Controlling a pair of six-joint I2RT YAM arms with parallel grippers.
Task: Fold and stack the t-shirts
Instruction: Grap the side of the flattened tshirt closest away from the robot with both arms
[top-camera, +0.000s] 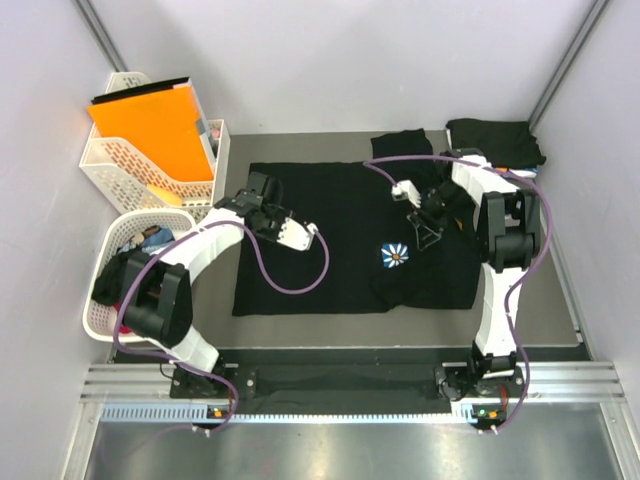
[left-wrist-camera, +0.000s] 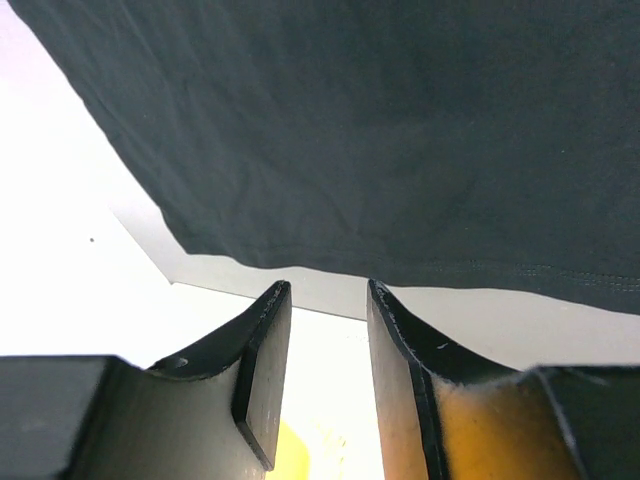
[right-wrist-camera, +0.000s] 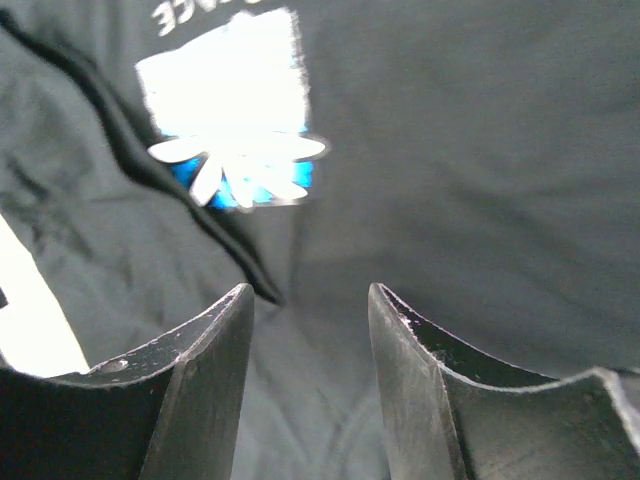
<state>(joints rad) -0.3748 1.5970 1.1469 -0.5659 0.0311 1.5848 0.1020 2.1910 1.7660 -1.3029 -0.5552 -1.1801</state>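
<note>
A black t-shirt (top-camera: 340, 220) lies spread across the table, its right part folded over, with a white-and-blue flower print (top-camera: 396, 254) on the chest. My left gripper (top-camera: 258, 190) hovers over the shirt's left side, open and empty. In the left wrist view the gripper (left-wrist-camera: 328, 290) has a bright gap between its jaws, with the shirt's hem (left-wrist-camera: 380, 130) beyond it. My right gripper (top-camera: 424, 236) hangs open just right of the print. In the right wrist view it (right-wrist-camera: 310, 290) holds nothing, with the black t-shirt (right-wrist-camera: 470, 180) under it and the print (right-wrist-camera: 235, 160) ahead.
A pile of black folded t-shirts (top-camera: 495, 140) sits at the back right corner. At the left stand a white lattice basket (top-camera: 120, 165) holding an orange folder (top-camera: 150, 125) and a second basket (top-camera: 100, 315) with clothes in it. Grey table (top-camera: 560, 300) borders the shirt.
</note>
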